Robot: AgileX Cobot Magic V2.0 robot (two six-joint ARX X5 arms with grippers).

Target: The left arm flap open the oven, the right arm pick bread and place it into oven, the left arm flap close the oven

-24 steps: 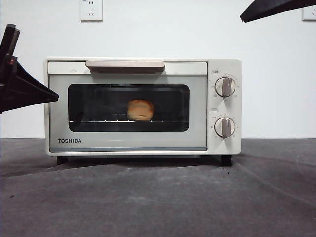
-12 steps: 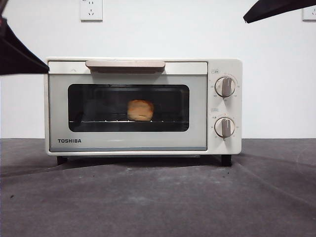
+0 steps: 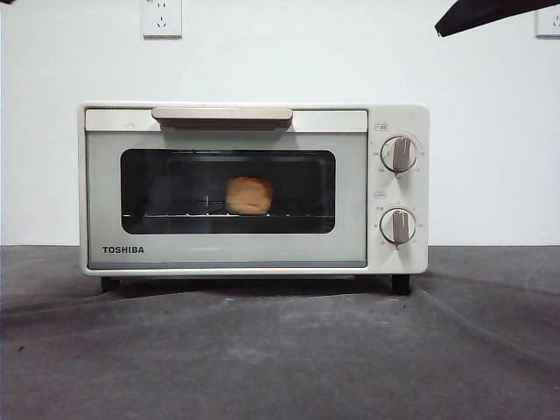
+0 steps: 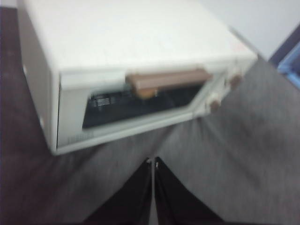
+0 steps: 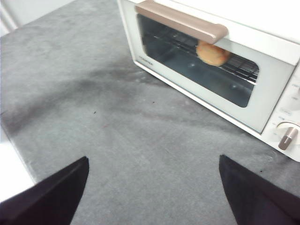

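Observation:
The cream-white oven (image 3: pixel 254 188) stands on the grey table with its door closed, the beige handle (image 3: pixel 222 115) at the top. The bread (image 3: pixel 249 194) lies on the wire rack inside and shows through the dark window; it also shows in the right wrist view (image 5: pixel 212 54). My left gripper (image 4: pixel 153 164) is shut and empty, held above and in front of the oven (image 4: pixel 140 42), apart from it. My right gripper (image 5: pixel 153 185) is open and empty over the grey mat, apart from the oven door (image 5: pixel 201 61). A black arm tip (image 3: pixel 490 12) shows at the front view's top right.
Two round knobs (image 3: pixel 399 154) sit on the oven's right panel. A wall socket (image 3: pixel 162 16) is on the white wall behind. The grey mat (image 3: pixel 280 350) spreads in front of the oven. A pale table edge (image 5: pixel 11 178) shows in the right wrist view.
The black arm at the left side of the front view has risen and left the picture. The oven door stays closed with the bread inside. The top-right tip barely moved.

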